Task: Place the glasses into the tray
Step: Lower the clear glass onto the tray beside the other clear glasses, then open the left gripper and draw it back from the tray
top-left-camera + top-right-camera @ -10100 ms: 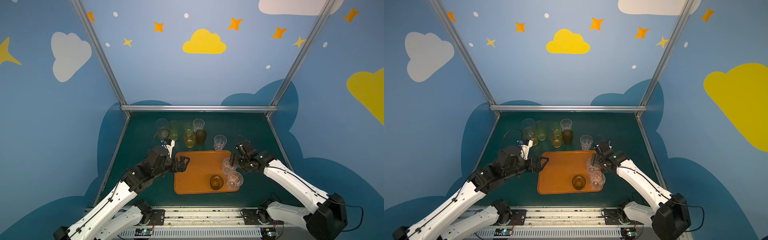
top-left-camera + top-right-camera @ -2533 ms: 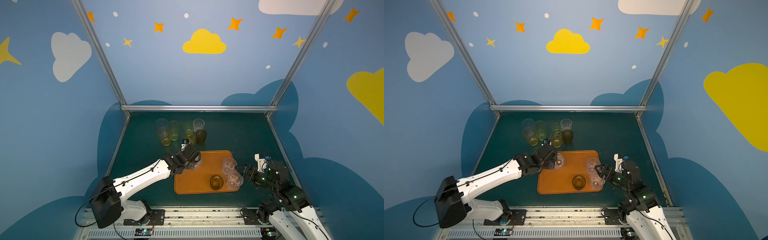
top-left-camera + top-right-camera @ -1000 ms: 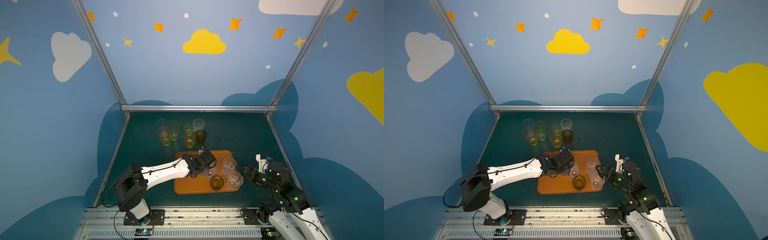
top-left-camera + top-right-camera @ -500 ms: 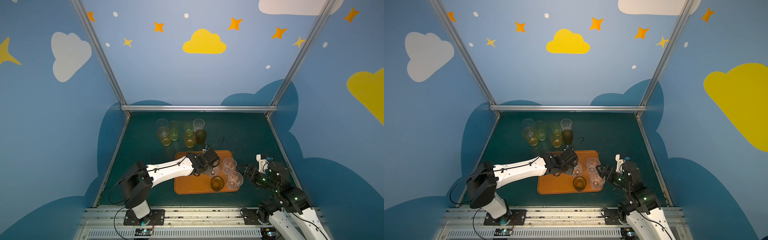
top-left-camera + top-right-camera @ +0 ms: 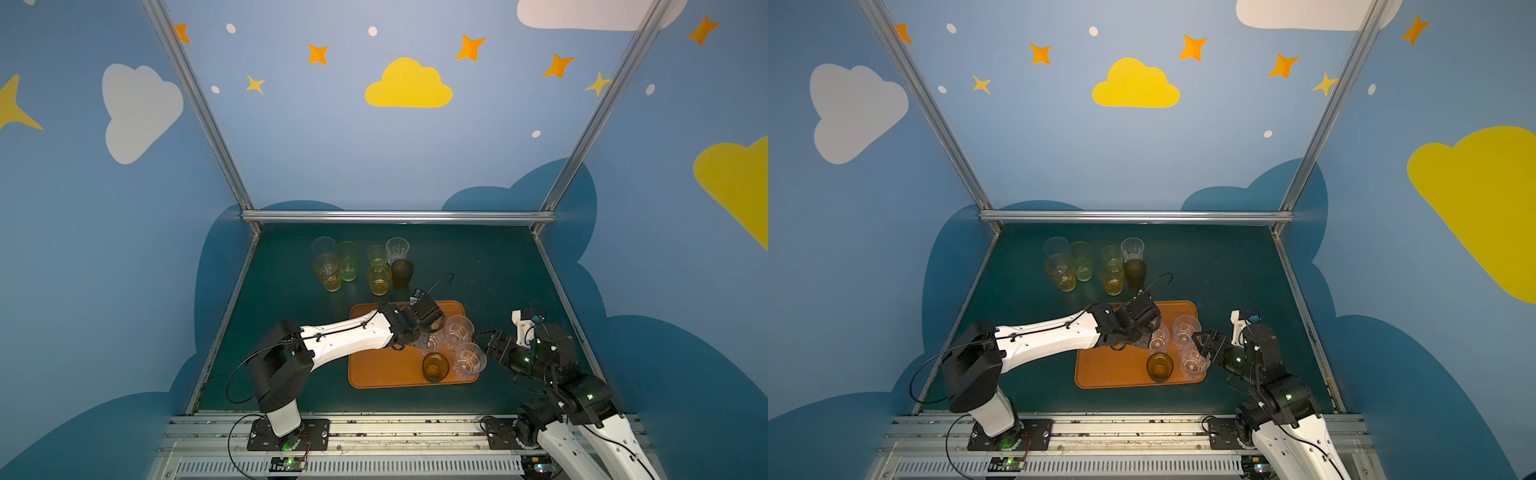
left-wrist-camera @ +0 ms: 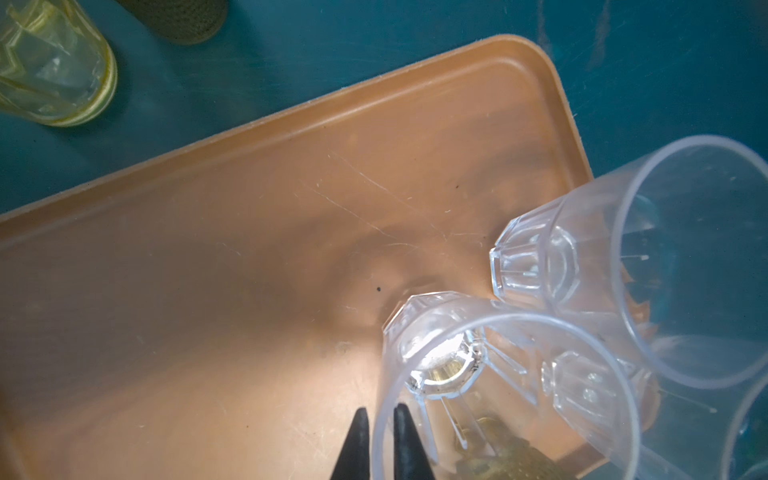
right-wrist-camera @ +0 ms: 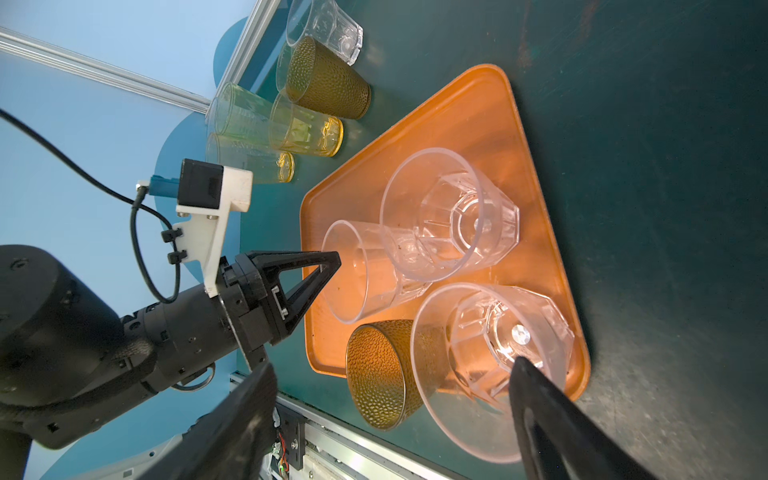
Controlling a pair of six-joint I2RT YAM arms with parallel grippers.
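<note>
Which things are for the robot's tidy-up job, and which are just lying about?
Job: orange tray; clear faceted glass pinched by the left gripper; two clear glasses and one brown glass on the tray; seven mixed glasses on the table; open right gripper.
Just there: metal frame; painted cloud walls; mounting rail.

The orange tray (image 6: 249,249) looks like smooth, finely scratched plastic, the clear faceted tumblers (image 7: 457,220) glossy, the brown tumbler (image 7: 378,374) dimpled, the green tabletop (image 7: 644,166) matt.
</note>
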